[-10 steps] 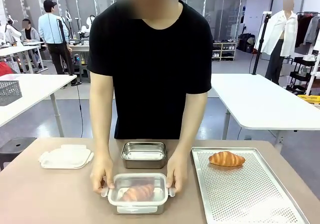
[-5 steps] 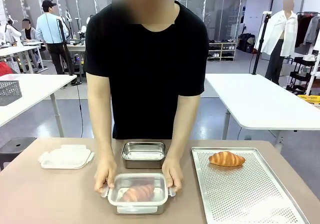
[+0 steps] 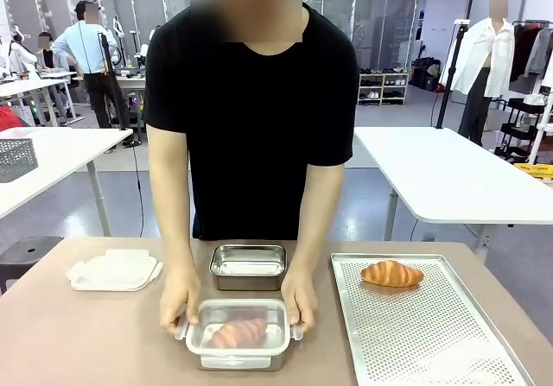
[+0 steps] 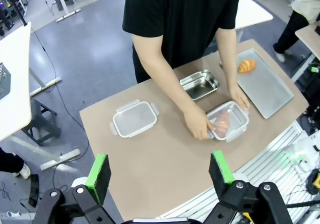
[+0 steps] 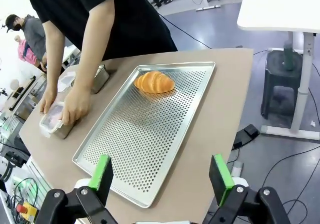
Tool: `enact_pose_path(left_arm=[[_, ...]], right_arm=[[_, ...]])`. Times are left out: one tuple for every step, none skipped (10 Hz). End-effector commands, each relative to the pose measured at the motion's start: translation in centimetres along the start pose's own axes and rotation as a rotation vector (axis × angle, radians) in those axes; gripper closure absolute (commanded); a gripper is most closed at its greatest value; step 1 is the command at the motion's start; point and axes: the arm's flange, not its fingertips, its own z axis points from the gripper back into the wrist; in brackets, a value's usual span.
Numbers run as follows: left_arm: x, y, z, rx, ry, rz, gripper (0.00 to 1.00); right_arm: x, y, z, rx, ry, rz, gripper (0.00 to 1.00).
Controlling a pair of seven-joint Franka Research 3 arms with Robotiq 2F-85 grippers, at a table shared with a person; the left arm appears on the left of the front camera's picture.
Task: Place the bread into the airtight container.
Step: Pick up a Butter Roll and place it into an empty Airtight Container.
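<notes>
Left gripper point(image 4: 159, 171): released, green pads wide apart, nothing between them, held high above the table's point(image 3: 86, 343) near edge. Right gripper point(image 5: 161, 170): likewise released and empty, above the near right corner.

Airtight container point(image 3: 238, 334): steel, close to the near edge at mid-table, with a clear tabbed lid lying on it. The bread point(image 3: 238, 331), a croissant, lies inside and shows through the lid. One hand point(image 3: 179, 304) of the person rests on the container's left end, the other hand point(image 3: 300, 304) on its right end, both touching it.

Perforated tray point(image 3: 432, 343): along the table's right side, running from the near edge toward the far edge. A second croissant point(image 3: 391, 273) lies at its far end.

Open steel container point(image 3: 249, 266): just behind the airtight container, empty. A spare white lid point(image 3: 115, 270) lies toward the left edge, apart from both containers.

Person point(image 3: 251, 110): black T-shirt, standing at the far edge.
</notes>
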Motion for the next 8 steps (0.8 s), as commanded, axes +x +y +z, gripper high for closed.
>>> enact_pose_path(left_arm=[[0.20,-0.05,0.09,0.002,0.000,-0.002,0.00],[0.20,-0.05,0.09,0.002,0.000,-0.002,0.00],[0.20,-0.05,0.09,0.002,0.000,-0.002,0.00],[0.20,-0.05,0.09,0.002,0.000,-0.002,0.00],[0.20,-0.05,0.09,0.002,0.000,-0.002,0.00],[0.20,-0.05,0.09,0.002,0.000,-0.002,0.00],[0.20,-0.05,0.09,0.002,0.000,-0.002,0.00],[0.20,-0.05,0.09,0.002,0.000,-0.002,0.00]], right_arm=[[0.14,-0.07,-0.11,0.001,-0.018,-0.009,0.02],[0.14,-0.07,-0.11,0.001,-0.018,-0.009,0.02],[0.14,-0.07,-0.11,0.001,-0.018,-0.009,0.02],[0.14,-0.07,-0.11,0.001,-0.018,-0.009,0.02],[0.14,-0.07,-0.11,0.001,-0.018,-0.009,0.02],[0.14,-0.07,-0.11,0.001,-0.018,-0.009,0.02],[0.14,-0.07,-0.11,0.001,-0.018,-0.009,0.02],[0.14,-0.07,-0.11,0.001,-0.018,-0.009,0.02]])
